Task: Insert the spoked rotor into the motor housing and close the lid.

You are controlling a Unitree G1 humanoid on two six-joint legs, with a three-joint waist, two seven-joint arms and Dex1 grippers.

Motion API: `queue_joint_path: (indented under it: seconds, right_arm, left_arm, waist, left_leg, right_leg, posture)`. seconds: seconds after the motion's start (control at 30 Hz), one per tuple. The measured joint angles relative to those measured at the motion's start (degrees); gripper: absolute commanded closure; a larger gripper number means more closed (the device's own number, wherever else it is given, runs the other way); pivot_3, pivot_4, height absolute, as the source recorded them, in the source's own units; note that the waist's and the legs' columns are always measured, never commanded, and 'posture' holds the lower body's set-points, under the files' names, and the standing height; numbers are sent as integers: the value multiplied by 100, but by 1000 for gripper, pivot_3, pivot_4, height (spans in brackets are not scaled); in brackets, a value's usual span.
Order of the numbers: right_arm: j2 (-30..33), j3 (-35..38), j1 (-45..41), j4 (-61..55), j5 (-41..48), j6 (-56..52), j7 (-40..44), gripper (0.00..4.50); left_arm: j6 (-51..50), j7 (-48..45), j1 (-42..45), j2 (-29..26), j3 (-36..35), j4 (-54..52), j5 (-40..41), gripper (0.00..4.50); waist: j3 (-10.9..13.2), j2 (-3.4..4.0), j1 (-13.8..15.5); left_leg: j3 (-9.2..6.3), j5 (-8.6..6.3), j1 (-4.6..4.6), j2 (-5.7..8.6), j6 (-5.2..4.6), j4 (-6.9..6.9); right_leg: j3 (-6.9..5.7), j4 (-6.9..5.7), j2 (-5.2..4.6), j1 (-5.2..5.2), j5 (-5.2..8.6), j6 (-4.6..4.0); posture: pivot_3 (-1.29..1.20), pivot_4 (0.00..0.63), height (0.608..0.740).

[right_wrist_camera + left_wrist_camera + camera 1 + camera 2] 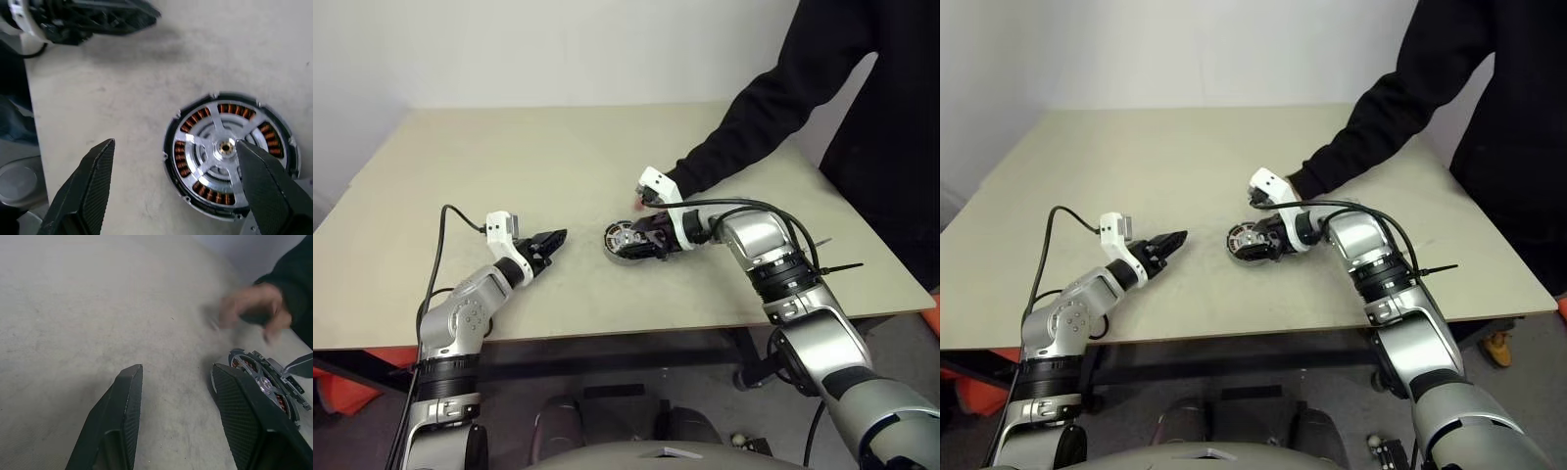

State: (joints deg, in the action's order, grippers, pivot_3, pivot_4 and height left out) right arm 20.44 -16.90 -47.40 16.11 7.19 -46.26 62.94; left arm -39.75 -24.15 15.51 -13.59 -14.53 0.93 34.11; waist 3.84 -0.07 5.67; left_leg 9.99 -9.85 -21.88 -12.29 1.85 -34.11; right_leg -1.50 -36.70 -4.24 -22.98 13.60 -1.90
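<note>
The motor housing point(230, 108) lies flat on the table, its copper windings showing. The silver spoked rotor point(215, 121) sits inside it, centred on the hub. My right gripper point(174, 143) hangs open just above it, one finger over the housing near its hub, the other over bare table. In the head views the right gripper point(642, 241) is at the housing point(619, 241). My left gripper point(554, 239) is open and empty a short way to the housing's left. I cannot make out the lid; a person's blurred hand point(249, 303) beyond the housing holds something dark.
A person in a black sleeve point(754, 127) reaches in from the far right, hand just behind my right wrist. The beige table point(558, 147) stretches wide to the left and far side. A black cable point(440, 255) loops off my left arm near the front edge.
</note>
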Motion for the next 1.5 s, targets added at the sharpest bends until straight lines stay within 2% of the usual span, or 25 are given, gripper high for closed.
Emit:
queue_joint_path:
  seconds: [0.6,1.5]
  right_arm:
    - [209,4,73,-615,353,237,-15,37]
    - [273,3,147,-624,406,726,-122,37]
  left_arm:
    - [3,-50,28,-46,14,51,-15,2105]
    - [120,-119,75,-90,34,169,-59,2105]
  waist:
    - [0,0,1]
    - [0,-1,1]
  left_leg:
    - [0,0,0,8,0,0]
    - [0,1,0,19,0,-1]
  right_leg:
    - [0,0,0,1,0,0]
    - [0,-1,0,1,0,0]
  posture:
    - [0,0,740]
    - [0,0,740]
